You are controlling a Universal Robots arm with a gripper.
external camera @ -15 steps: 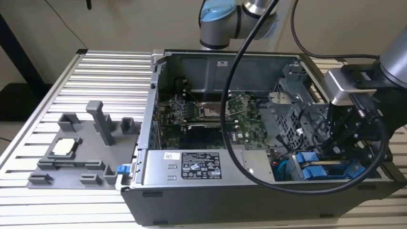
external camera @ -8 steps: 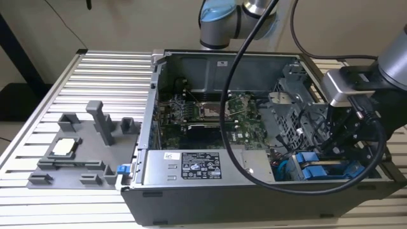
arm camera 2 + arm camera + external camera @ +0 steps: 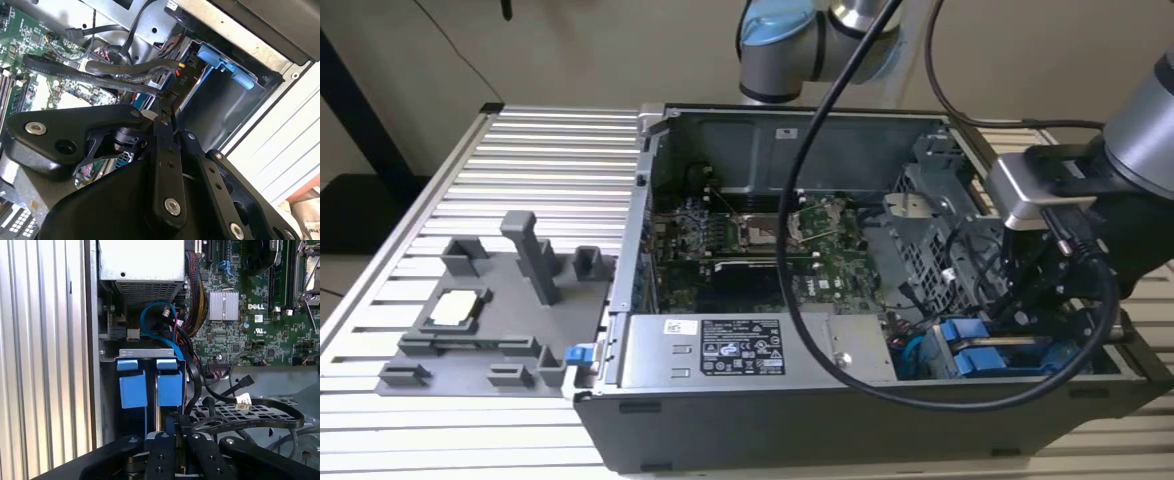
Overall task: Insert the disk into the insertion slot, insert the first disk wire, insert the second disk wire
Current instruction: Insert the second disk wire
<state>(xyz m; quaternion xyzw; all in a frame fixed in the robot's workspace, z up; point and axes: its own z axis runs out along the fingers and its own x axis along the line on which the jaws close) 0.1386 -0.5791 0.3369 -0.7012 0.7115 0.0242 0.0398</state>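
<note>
On the exterior view's left we see a grey fixture plate (image 3: pixel 467 320) lying on the ribbed metal table (image 3: pixel 400 240), well apart from the drive bay. Beside it stands the open computer case (image 3: pixel 761 425), with the green motherboard (image 3: pixel 761 240) inside and the silver power supply (image 3: pixel 720 350) along the near wall.

Further to the exterior view's right, next to the power supply, is the drive bay (image 3: pixel 987 350). There the blue frame tabs of the disk (image 3: pixel 983 358) stand out, so the disk is already seated in its slot inside the case. In the first wrist view the same blue tabs (image 3: pixel 169 385) sit side by side in the bay, just under a metal bracket (image 3: pixel 142 354), and a blue cable (image 3: pixel 159 322) loops between the bay and the power supply. In the second wrist view a blue tab (image 3: pixel 217 62) shows at the mouth of the bay.

The gripper (image 3: pixel 1047 305) hangs just above the drive bay among black cables. In the second wrist view its dark fingers (image 3: pixel 162 107) come together close to a flat black cable (image 3: pixel 107 75). The jaws are nearly shut, but we cannot tell if they hold something.
</note>
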